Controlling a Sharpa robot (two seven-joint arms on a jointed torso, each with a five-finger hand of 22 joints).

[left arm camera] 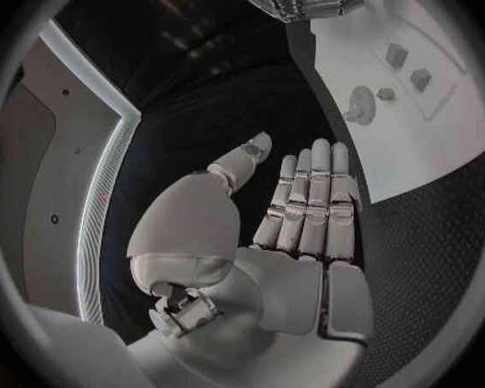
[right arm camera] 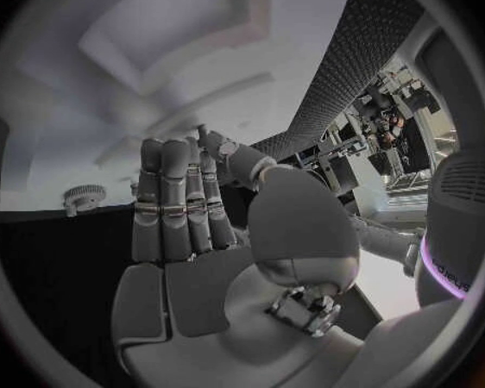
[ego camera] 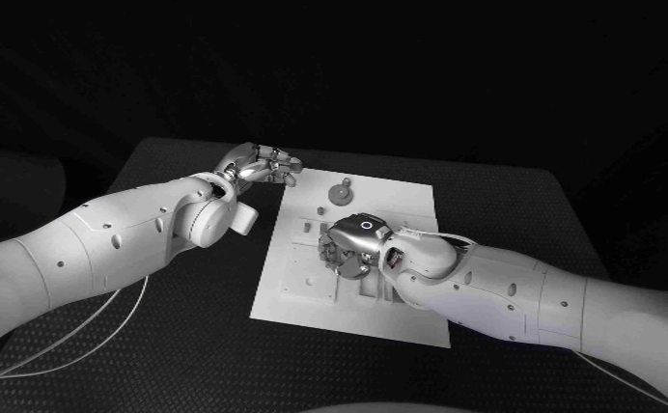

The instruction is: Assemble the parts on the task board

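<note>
The right hand [ego camera: 359, 239], silver and many-fingered on its white arm, lies nearest, hovering low over the middle of the white rectangular task board [ego camera: 314, 302]. In its wrist view the fingers [right arm camera: 176, 203] stand straight and side by side, the thumb apart, with most likely something held between them: a partly closed hand. Whether it touches the plate beneath I cannot tell.

The board lies flat on the black textured worktop [ego camera: 167, 336], with raised blocks and slots across its surface. Farther up it sits a small round toothed part, a gear-like disc [ego camera: 341, 192] with a peg at its centre, lying free on the plate; the left wrist view shows it beside small square blocks [left arm camera: 407, 67].

I judge the disc light, rigid and smooth-faced, so likely to skid if pushed from one side. The toothed rim offers the best purchase: pinch it across its width, thumb against a finger, rather than by the thin peg.

Farthest, the left hand [ego camera: 258, 164] hangs just off the board's far left corner, its fingers [left arm camera: 312, 203] extended and empty.
</note>
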